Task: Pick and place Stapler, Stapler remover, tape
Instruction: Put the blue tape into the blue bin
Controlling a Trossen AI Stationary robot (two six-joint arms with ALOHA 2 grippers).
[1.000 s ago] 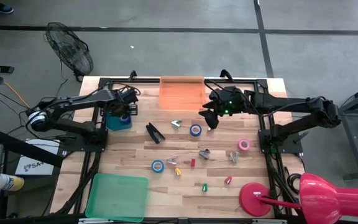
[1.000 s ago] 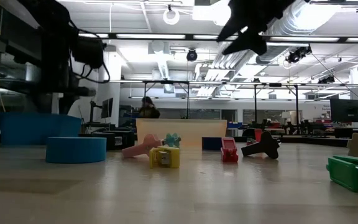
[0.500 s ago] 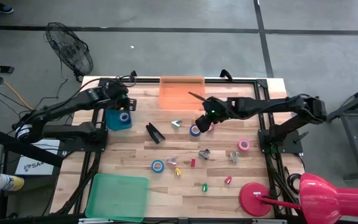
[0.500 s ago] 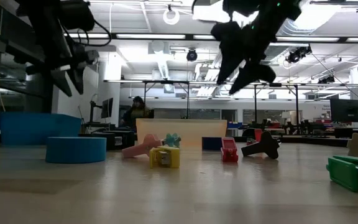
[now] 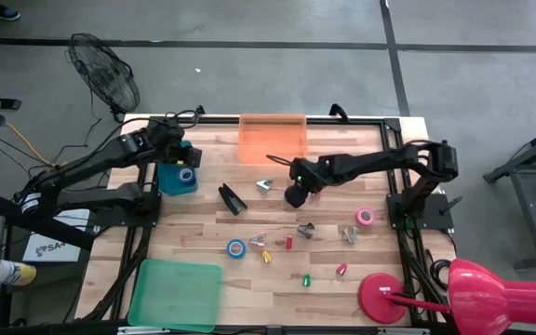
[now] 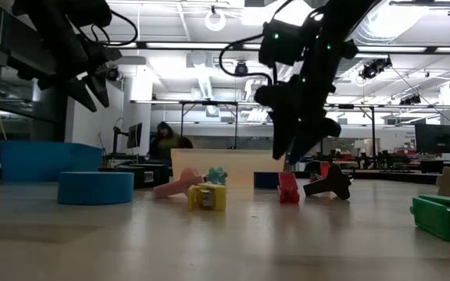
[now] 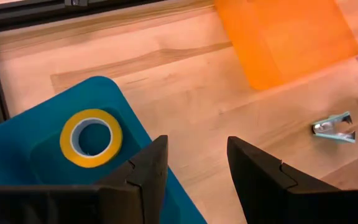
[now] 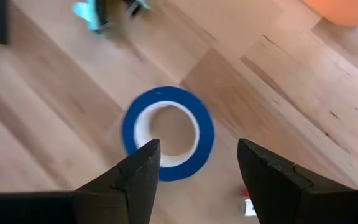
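Blue tape below parted right end effector.

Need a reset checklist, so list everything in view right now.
Stapler: 1, black, left of centre.
Tape: 5; yellow and blue in blue bin, blue under right jaws, blue and pink loose.
Removers: 4, mixed colours, mid-table.
Small pieces: 5; yellow, green, three red.
Bins: orange, blue.
Tray: 1, green, table corner.
Lamp: 1, red.
Fan: 1, black, floor.
Person: 1, background.
Left jaws: open, over blue bin.
Right jaws: open, over blue tape.
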